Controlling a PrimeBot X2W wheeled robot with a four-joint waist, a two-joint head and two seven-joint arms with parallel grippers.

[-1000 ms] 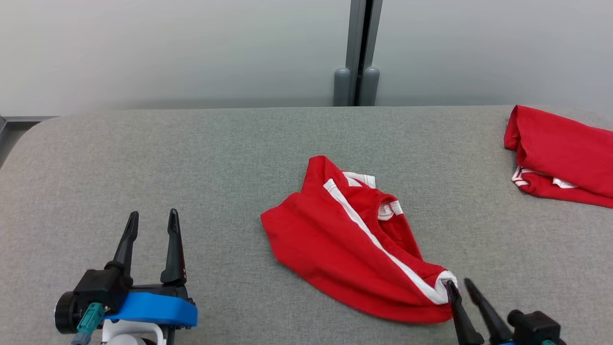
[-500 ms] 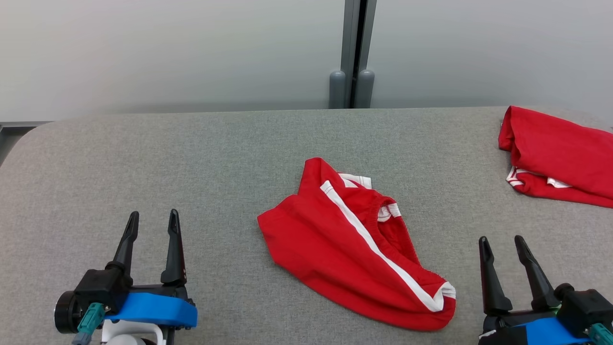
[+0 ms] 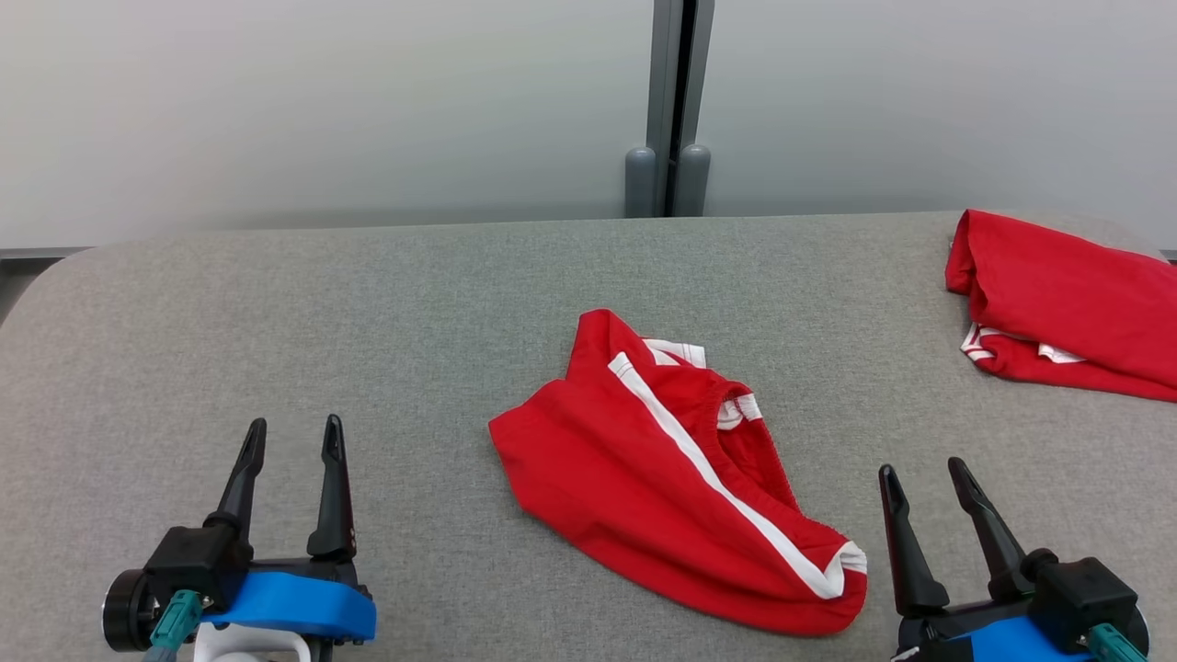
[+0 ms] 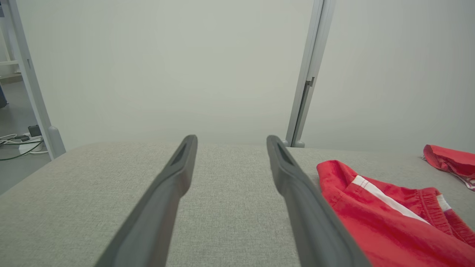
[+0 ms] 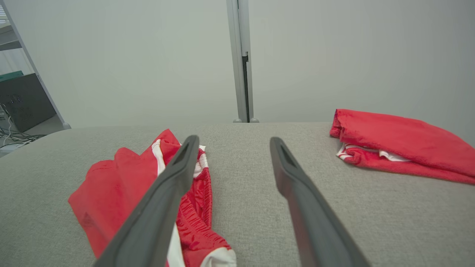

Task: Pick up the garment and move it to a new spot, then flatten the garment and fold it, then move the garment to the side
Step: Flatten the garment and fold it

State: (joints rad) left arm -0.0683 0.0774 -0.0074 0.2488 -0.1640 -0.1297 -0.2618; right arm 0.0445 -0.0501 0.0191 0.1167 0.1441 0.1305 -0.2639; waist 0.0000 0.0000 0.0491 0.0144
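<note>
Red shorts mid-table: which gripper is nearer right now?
Right. The right gripper sits open just beside the red shorts, off their white-trimmed near corner, not touching. The left gripper is open and farther off on their other side, with bare table between.

The left gripper point(image 3: 294, 425) and right gripper point(image 3: 921, 467) each had two long, dark fingers point(image 3: 332, 496) tapering to narrow tips, with a shallow slot near each tip. Each pair rose from a black block point(image 3: 193, 556) above a bright blue collar point(image 3: 294, 602), a teal plug point(image 3: 175, 618) alongside. A white housing point(image 3: 248, 645) showed beneath the left collar.
</note>
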